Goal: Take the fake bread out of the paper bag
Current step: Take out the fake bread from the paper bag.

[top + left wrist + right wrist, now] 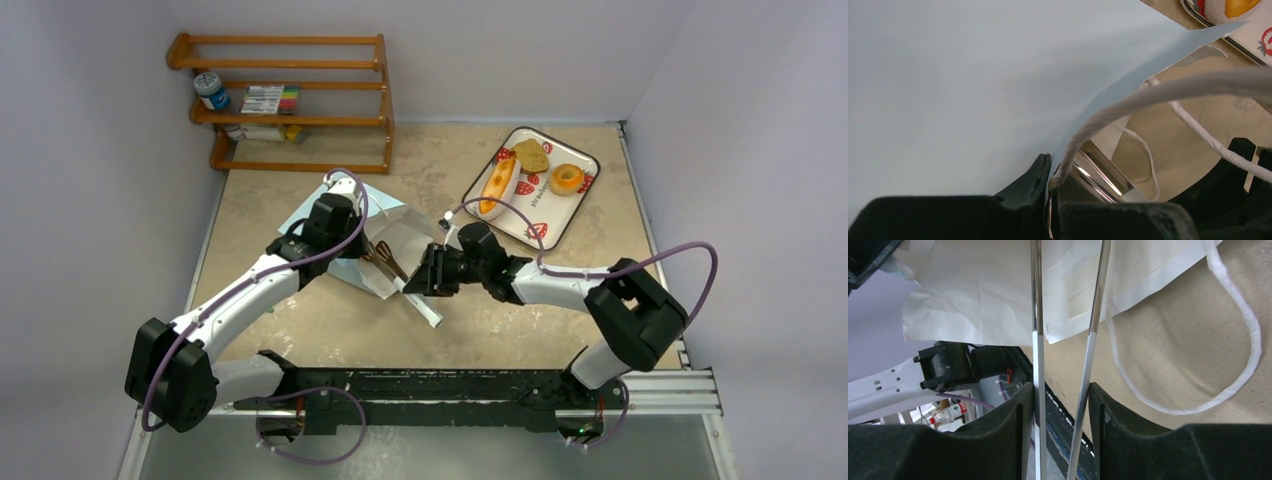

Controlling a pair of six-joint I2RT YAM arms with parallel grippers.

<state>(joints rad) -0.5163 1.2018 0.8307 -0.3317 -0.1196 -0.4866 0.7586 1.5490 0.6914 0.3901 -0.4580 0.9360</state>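
The light blue paper bag [400, 225] lies on its side mid-table, its white inside facing right. My left gripper [345, 235] is shut on the bag's upper edge [973, 90], beside a white cord handle [1168, 90]. My right gripper [432, 272] is closing on metal tongs [1036, 315]; both tong arms press against its fingers [1023, 405]. The brown tong tips reach into the bag's mouth. A pale roll [497, 186], a toast slice [531, 155] and a doughnut [567, 179] lie on the tray.
The white strawberry-print tray [580, 205] sits at the back right. A wooden rack [290, 100] with markers and a bottle stands at the back left. Walls close in the table on three sides. A loose cord handle [1248, 325] lies on the table by the bag.
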